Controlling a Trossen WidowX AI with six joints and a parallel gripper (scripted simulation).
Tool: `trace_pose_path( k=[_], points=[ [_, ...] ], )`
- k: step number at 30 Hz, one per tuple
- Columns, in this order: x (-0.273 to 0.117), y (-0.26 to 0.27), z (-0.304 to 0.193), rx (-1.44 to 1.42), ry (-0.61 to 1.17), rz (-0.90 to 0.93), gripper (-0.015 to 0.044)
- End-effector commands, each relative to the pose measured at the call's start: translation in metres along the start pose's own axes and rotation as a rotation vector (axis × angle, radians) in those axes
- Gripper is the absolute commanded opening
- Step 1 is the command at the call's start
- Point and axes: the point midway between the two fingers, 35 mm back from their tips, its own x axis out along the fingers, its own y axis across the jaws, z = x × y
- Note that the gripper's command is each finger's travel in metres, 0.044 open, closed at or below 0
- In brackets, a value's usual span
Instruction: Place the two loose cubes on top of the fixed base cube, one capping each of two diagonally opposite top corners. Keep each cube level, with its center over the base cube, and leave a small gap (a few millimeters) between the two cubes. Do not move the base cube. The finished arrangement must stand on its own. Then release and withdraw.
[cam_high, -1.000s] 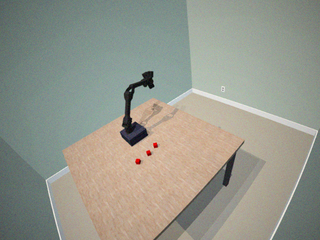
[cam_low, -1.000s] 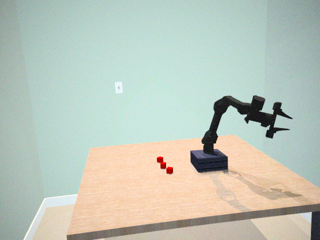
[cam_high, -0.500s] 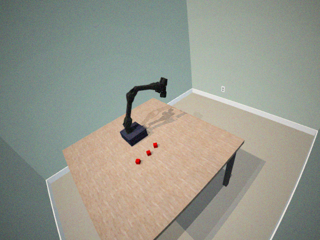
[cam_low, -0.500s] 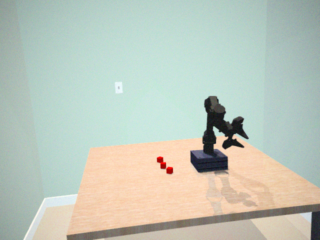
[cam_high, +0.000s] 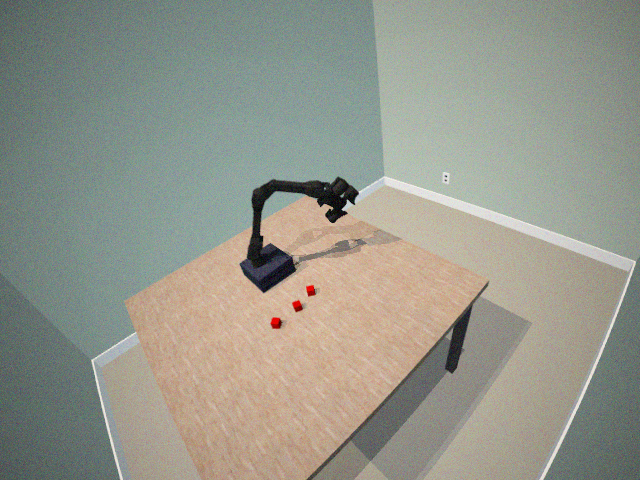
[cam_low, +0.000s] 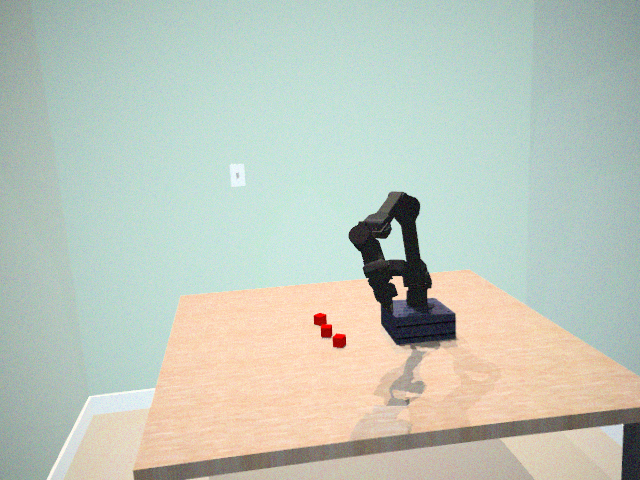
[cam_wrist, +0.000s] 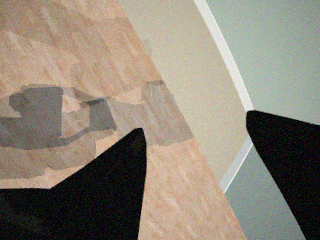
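Three small red cubes stand apart in a loose row on the wooden table: an end cube, a middle cube and another end cube. They look alike, so I cannot tell by sight which is the fixed base. Nothing rests on any of them. My gripper is open and empty, high above the table and well away from the cubes. The wrist view shows both dark fingers apart and no cube.
The dark blue robot base stands on the table beside the row of cubes. The arm rises from it and bends over. Its shadows fall across the table. The wrist view shows the table edge, the floor and the wall beyond.
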Motion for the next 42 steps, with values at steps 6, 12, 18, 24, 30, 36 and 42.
trace_pose_path(
  k=[6, 12, 18, 24, 30, 36, 42],
  points=[
    [-0.062, 0.068, -0.113, 0.396, 0.278, 0.089, 0.0265],
    [-0.108, 0.125, -0.165, 0.653, 0.439, 0.141, 0.0265],
    [-0.156, 0.188, -0.198, 0.912, 0.588, 0.193, 0.0265],
    [-0.204, 0.253, -0.212, 1.170, 0.722, 0.248, 0.0265],
    [-0.249, 0.317, -0.207, 1.428, 0.840, 0.307, 0.0265],
    [-0.259, 0.333, -0.203, 1.492, 0.867, 0.323, 0.0265],
    [-0.242, 0.350, -0.212, 1.492, 0.867, 0.323, 0.0265]
  ],
)
